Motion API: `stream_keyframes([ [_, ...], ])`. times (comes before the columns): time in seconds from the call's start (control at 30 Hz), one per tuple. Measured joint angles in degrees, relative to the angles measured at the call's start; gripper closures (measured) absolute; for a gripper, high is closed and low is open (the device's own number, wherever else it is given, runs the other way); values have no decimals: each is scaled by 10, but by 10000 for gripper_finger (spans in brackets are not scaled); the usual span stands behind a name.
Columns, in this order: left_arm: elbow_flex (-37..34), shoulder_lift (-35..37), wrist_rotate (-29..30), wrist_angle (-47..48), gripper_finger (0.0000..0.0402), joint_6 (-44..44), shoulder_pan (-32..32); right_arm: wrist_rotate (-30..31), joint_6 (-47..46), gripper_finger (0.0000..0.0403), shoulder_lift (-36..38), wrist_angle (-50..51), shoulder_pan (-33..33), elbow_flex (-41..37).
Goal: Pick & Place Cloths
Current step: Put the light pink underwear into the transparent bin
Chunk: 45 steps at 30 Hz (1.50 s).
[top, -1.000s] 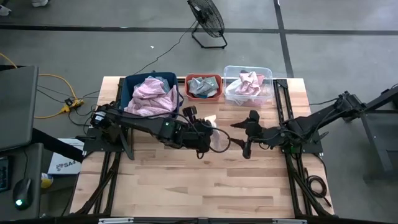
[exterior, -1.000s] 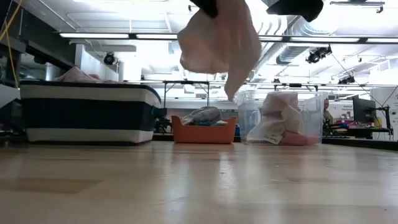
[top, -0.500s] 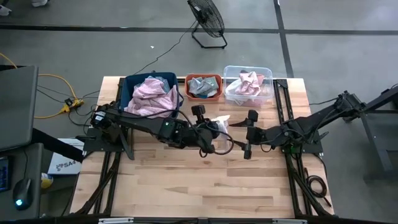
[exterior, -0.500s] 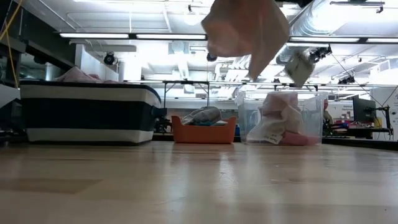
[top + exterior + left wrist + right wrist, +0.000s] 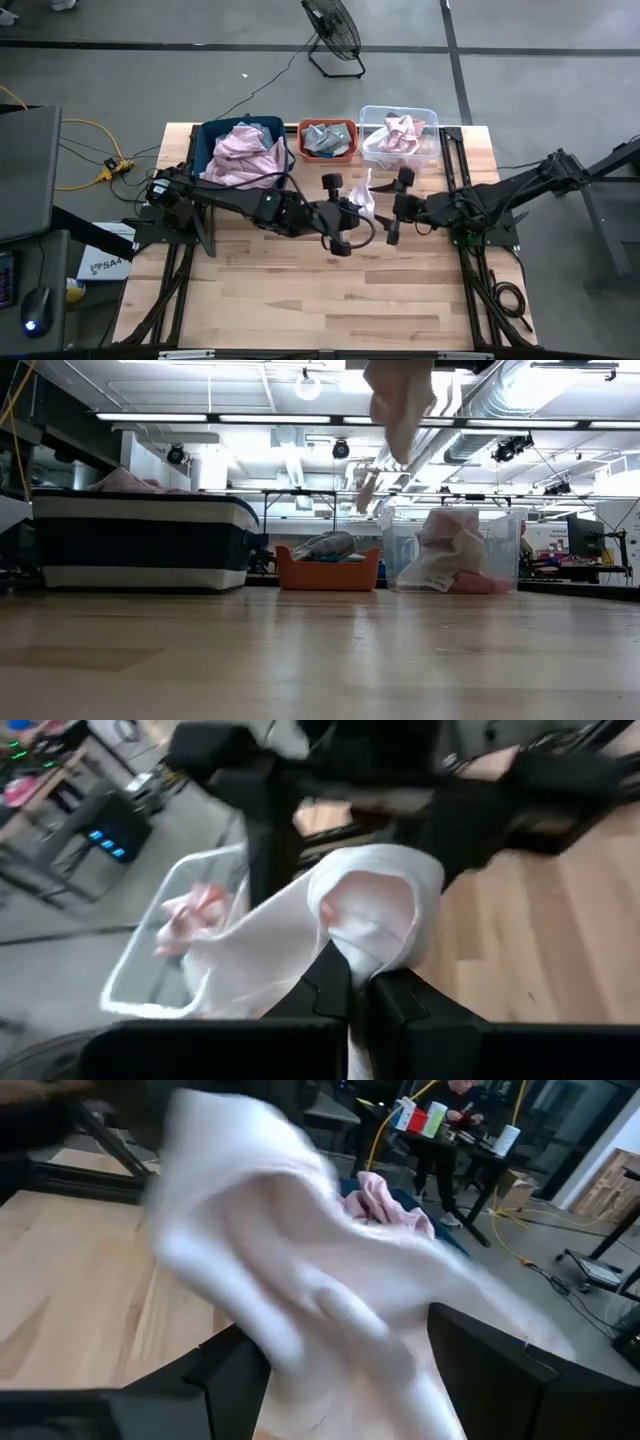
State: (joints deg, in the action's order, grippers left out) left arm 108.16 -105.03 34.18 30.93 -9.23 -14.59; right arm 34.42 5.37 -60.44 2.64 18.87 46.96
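while the left gripper [image 5: 350, 988] pinches a soft, crumpled white cloth [image 5: 330, 925], the right gripper [image 5: 393, 206] gapes.

Three bins along table's back edge, left bin [image 5: 210, 140], middle bin [image 5: 327, 127], right bin [image 5: 430, 117], cloths inside each

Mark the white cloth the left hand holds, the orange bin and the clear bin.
white cloth [image 5: 370, 915]: left wrist view, on its bunched fold.
orange bin [image 5: 303, 126]: high view, on its rim's left corner.
clear bin [image 5: 364, 112]: high view, on its rim's back-left corner.
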Motion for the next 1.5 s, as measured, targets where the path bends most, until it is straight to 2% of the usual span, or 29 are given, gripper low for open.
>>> stream_keyframes([
  [0.17,0,1,-41,-26,398,-10,1,-7,0,147,0,0,-17,0],
  [0.3,0,1,-69,-47,398,-13,0,-47,0,147,0,-8,-25,0],
  [0.43,0,1,-74,-50,398,-16,0,-73,8,147,0,-30,-25,0],
  [0.63,1,2,-58,-50,398,-8,0,-73,20,160,0,-46,-13,-1],
  [0.8,1,2,-49,-47,398,-6,0,-76,20,217,0,-53,3,-1],
  [1.0,1,2,-32,-36,392,-5,0,-75,20,336,0,-59,17,-1],
  [1.07,1,2,-19,-36,374,-5,-1,-75,20,374,0,-59,20,-1],
  [1.23,1,1,8,-24,296,-8,0,-56,-11,375,0,-51,21,-1],
  [1.5,0,10,31,21,160,-25,-5,35,-77,375,0,12,21,0],
])
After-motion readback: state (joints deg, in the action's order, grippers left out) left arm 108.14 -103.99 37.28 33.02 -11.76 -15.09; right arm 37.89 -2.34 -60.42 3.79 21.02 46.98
